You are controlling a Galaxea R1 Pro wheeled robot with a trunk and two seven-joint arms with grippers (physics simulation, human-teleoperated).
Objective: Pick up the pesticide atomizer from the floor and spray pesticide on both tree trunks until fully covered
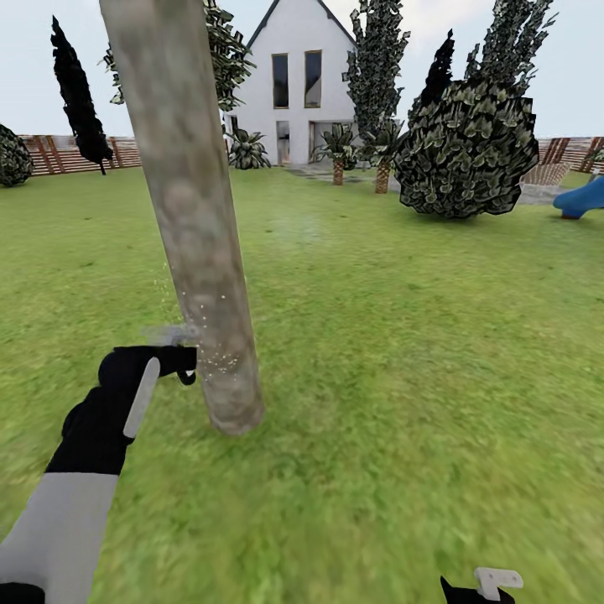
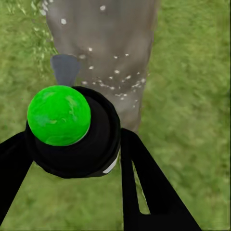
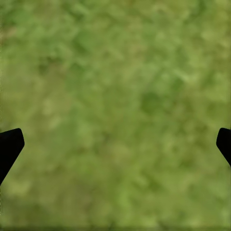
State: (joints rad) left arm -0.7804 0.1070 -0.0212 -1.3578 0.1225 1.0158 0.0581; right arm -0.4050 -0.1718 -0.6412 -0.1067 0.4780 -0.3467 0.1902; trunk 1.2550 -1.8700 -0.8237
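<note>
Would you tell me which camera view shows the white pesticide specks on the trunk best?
The left wrist view: the pesticide specks stand out large on the tree trunk. In the head view they are faint dots.

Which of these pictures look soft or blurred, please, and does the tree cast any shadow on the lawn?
Head view: the tree trunk casts no shadow on the evenly lit lawn; near grass smears. Left wrist view: the left claw and atomizer are crisp, with white specks on soft bark. Right wrist view: grass is a featureless blur between the right claw tips.
</note>
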